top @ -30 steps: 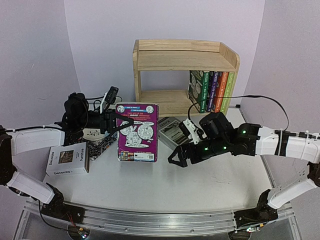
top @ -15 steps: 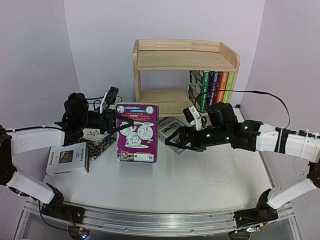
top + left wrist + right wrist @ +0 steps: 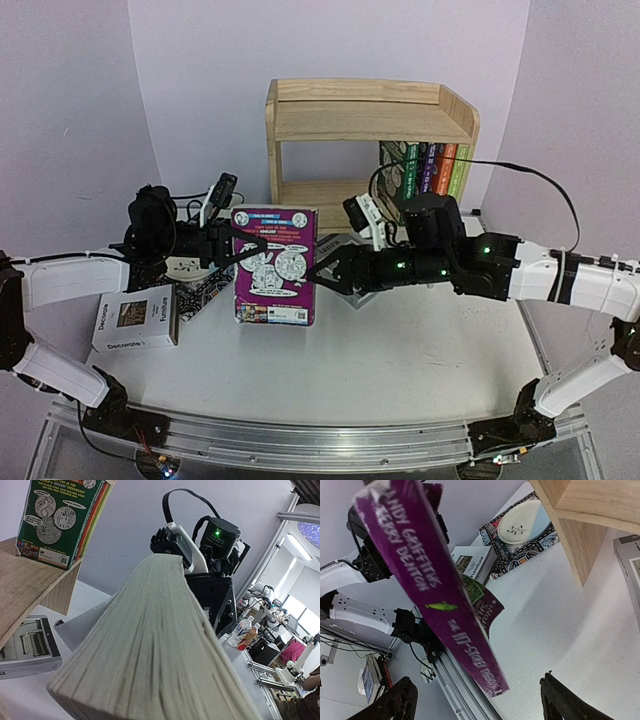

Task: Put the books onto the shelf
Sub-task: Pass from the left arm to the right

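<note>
A purple book [image 3: 275, 265] stands upright mid-table, my left gripper [image 3: 236, 248] shut on its left edge. The left wrist view is filled by its page edges [image 3: 150, 645], which hide the fingers. My right gripper [image 3: 325, 275] is open at the book's right edge. In the right wrist view the purple spine [image 3: 435, 595] runs between the spread fingertips [image 3: 395, 702] without touching them. The pine shelf [image 3: 370, 110] holds several upright books [image 3: 425, 170] at the right of its lower tier. A white book [image 3: 135, 320] lies at the left. A grey-white book [image 3: 345, 250] lies flat before the shelf.
A dark patterned placemat [image 3: 200, 285] carrying a pale dish [image 3: 520, 530] lies left of the shelf, behind the purple book. The shelf's side panel [image 3: 580, 545] stands close to my right wrist. The table's front rail [image 3: 300, 440] runs along the near edge.
My right arm has moved a short way left, from just right of the purple book to its right edge. The left arm and the book have stayed put.
</note>
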`<state>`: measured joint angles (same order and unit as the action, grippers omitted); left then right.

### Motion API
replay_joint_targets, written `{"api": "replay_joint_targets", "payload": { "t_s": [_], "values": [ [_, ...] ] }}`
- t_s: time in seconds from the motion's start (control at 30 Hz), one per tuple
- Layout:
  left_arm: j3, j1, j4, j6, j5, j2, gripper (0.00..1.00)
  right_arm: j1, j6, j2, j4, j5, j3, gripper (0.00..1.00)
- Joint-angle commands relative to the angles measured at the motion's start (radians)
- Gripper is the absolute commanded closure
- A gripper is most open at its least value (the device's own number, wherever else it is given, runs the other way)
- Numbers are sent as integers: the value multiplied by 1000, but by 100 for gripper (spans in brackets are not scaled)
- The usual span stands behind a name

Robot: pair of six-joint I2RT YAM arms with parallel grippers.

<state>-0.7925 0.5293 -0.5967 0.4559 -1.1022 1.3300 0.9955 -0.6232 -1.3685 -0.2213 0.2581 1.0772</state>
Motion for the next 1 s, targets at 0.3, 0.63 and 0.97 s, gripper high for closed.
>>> {"api": "replay_joint_targets", "payload": {
  "t_s": [0.3,0.63,0.97],
  "values": [
    [-66,14,-117,43,-72,-50,100,21,75,-65,-184,115,29,42],
    [-70,20,-135,79,-34,-84,100,73,187,-29,-329,-3,-95,58],
    [-62,21,-142,88,-41,-86,100,109,249,-16,-365,-53,-115,56]
  ]
}}
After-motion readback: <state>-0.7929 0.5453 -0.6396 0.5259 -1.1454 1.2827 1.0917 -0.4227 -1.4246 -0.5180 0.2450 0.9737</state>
